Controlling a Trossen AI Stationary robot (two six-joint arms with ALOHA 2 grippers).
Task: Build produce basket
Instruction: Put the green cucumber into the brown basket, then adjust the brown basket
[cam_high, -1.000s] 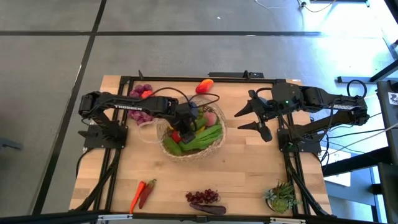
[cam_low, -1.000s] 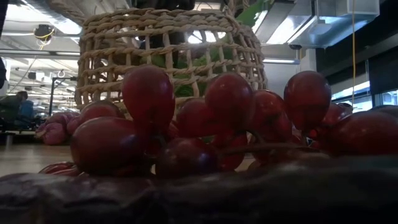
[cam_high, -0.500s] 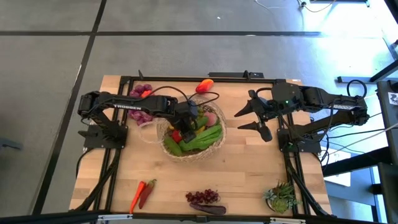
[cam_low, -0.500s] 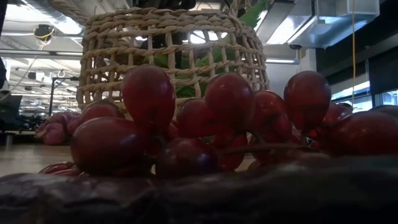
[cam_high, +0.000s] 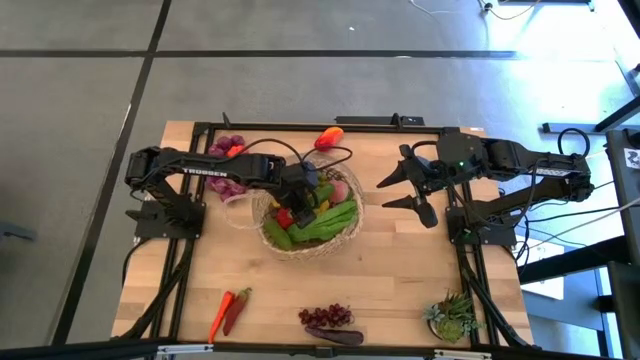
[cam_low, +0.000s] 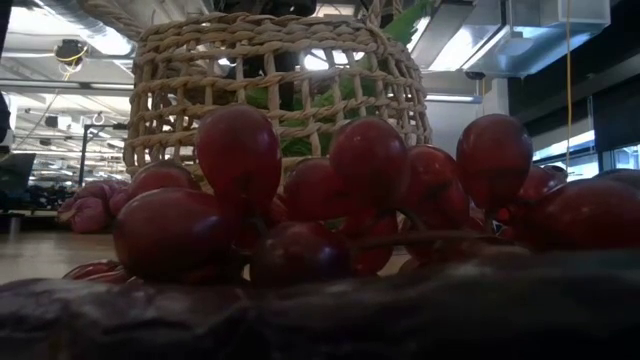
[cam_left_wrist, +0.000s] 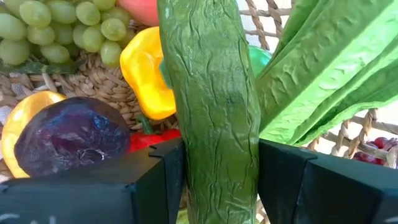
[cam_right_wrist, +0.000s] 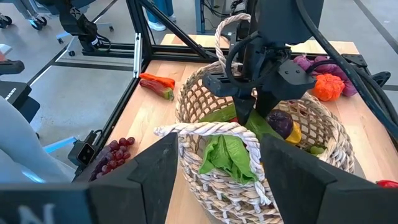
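Observation:
The wicker basket (cam_high: 305, 228) stands mid-table and holds green grapes (cam_left_wrist: 56, 28), a yellow pepper (cam_left_wrist: 146, 74), a dark purple piece (cam_left_wrist: 68, 140) and green leaves (cam_right_wrist: 227, 158). My left gripper (cam_high: 296, 210) reaches down into the basket and is shut on a dark green cucumber (cam_left_wrist: 214, 87). My right gripper (cam_high: 383, 195) hangs open above the table to the right of the basket, with nothing between its fingers. Red grapes (cam_high: 327, 316), chillies (cam_high: 230, 308) and an orange pepper (cam_high: 328, 138) lie on the table outside the basket. My left gripper pinches the cucumber's two sides (cam_left_wrist: 217, 165) between its two fingers (cam_left_wrist: 165, 177), which lie across it. They come from above, slanting down from the table's left. The cucumber runs on past the fingers over the other produce inside the basket; whether it rests there I cannot tell.
A spiky potted plant (cam_high: 452, 318) stands at the near right corner. A dark eggplant (cam_high: 335, 336) lies by the red grapes at the near edge. Purple onion-like bulbs sit at the far left. Bare wood (cam_high: 400, 270) lies near and right of the basket.

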